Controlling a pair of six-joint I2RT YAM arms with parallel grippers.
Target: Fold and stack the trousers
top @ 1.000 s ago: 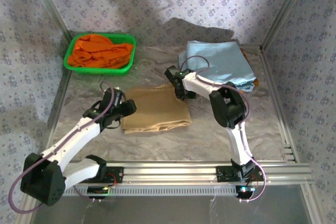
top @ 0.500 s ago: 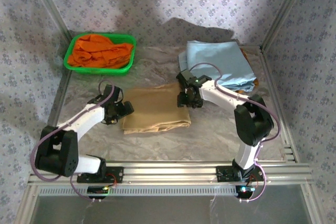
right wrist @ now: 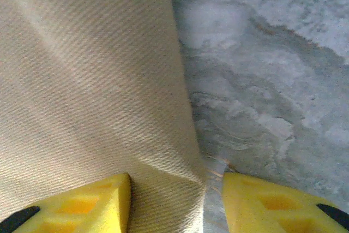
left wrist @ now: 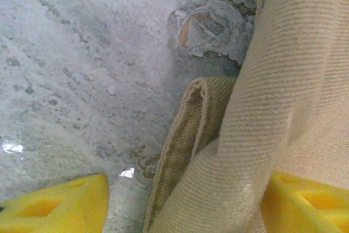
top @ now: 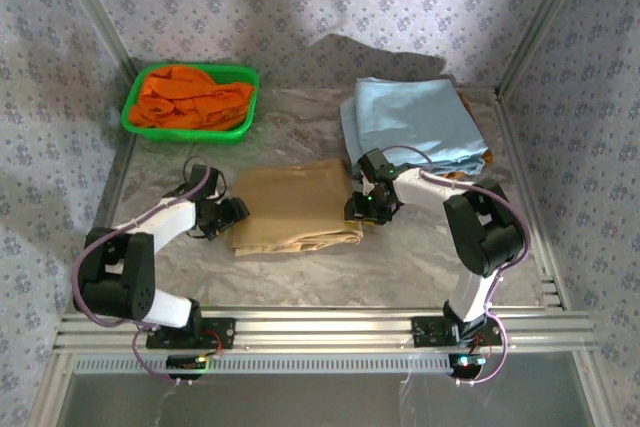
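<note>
The tan trousers (top: 297, 209) lie folded into a rectangle at the middle of the table. My left gripper (top: 231, 213) is low at their left edge. In the left wrist view its yellow fingertips (left wrist: 54, 207) stand wide apart around a folded edge of the trousers (left wrist: 283, 80); the right pad touches cloth and the left pad is clear of it. My right gripper (top: 362, 209) is at the trousers' right edge. In the right wrist view it (right wrist: 177, 205) is open astride the edge of the trousers (right wrist: 92, 80), with bare table beside the right pad.
A green basket (top: 132, 105) holding the orange garment (top: 192, 95) stands at the back left. Folded light blue garments (top: 412, 119) lie at the back right, just beyond the right arm. Metal frame rails border the table (top: 400, 267).
The right gripper has come toward me along the trousers' right edge and lowered onto it. The left arm's elbow has swung in while its gripper stayed at the left edge.
</note>
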